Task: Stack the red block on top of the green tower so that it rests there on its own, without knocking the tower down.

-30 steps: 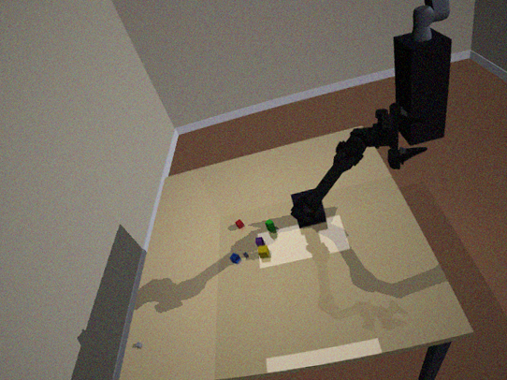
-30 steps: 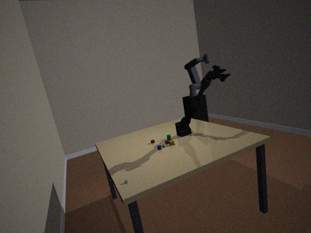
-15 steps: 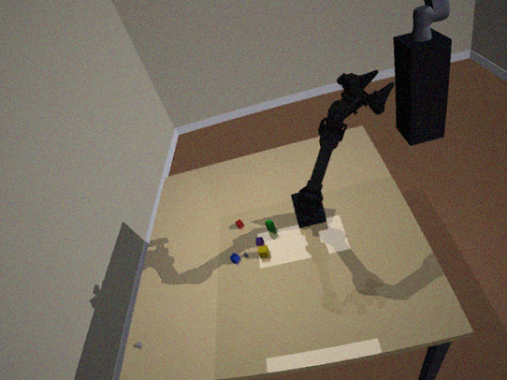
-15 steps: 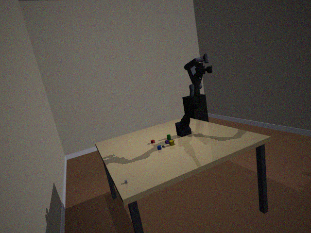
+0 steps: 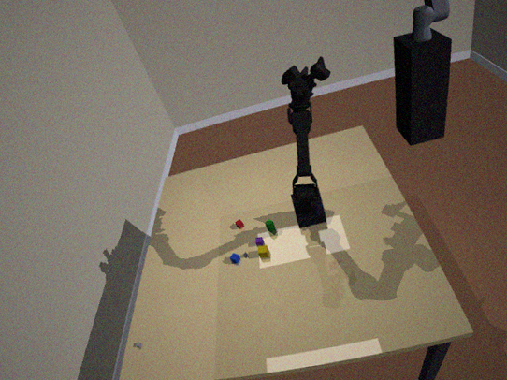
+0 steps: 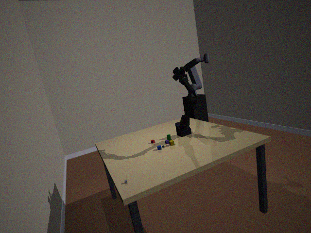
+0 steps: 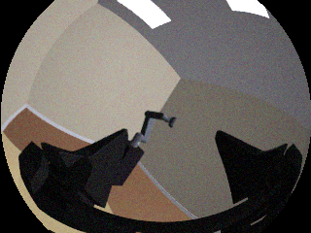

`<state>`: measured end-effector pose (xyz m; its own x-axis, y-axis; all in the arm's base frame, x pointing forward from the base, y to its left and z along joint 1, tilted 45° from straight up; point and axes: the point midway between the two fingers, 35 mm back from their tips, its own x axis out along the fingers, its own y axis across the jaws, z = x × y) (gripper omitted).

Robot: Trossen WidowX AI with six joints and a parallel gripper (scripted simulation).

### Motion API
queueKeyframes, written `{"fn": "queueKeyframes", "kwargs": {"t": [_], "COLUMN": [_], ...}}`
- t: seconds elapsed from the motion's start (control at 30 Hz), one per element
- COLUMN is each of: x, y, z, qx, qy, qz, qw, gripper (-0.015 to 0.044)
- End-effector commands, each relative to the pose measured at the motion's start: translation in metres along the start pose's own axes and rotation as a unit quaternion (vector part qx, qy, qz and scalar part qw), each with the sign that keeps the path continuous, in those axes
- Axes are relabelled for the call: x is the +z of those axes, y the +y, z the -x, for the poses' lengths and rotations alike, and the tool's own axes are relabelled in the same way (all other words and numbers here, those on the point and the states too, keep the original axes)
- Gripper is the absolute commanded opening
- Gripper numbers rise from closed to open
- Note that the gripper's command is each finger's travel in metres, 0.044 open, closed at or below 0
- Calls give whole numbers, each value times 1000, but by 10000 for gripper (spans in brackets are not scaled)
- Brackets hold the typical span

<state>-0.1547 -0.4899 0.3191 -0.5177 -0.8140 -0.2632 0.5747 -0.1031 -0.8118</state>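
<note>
On the table, going left to right in the top view, a small grey bit lies alone near the left edge, then the blue block, the red block, the purple block with the yellow block just beside it, and the green tower. The red block sits flat on the table, apart from the others and to the left of the tower; it looks like a cube (no long axis to speak of), and its faces are too small to say which way they turn. The tower stands upright, its long axis vertical.

Right of the tower is the arm's base, and the arm rises steeply from it. The gripper is high above the table, far from every block, its fingers spread wide with nothing between them.

The exterior view shows the tower's height against the blocks better than the top view does. Only the wrist view shows the two fingers from close, well apart, pointed at walls and floor with a grey arm on a pedestal in the distance; no blocks appear there.
</note>
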Motion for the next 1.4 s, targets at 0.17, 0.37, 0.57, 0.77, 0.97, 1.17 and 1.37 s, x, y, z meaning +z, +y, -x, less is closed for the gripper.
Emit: {"fn": "queueKeyframes", "kwargs": {"t": [0.17, 0.37, 0.57, 0.77, 0.97, 1.17, 1.37], "x": [42, 61, 66, 65, 47, 16, -25], "y": [148, 239, 293, 376, 440, 483, 510], "z": [19, 59, 91, 158, 235, 315, 391], "qx": [193, 309, 381, 503, 606, 690, 760], "qy": [-54, -80, -98, -132, -153, -158, -140], "qz": [110, 166, 207, 279, 342, 396, 438], "qw": [974, 933, 896, 807, 702, 585, 459], "gripper": [440, 440, 440, 440, 440, 440, 440]}}
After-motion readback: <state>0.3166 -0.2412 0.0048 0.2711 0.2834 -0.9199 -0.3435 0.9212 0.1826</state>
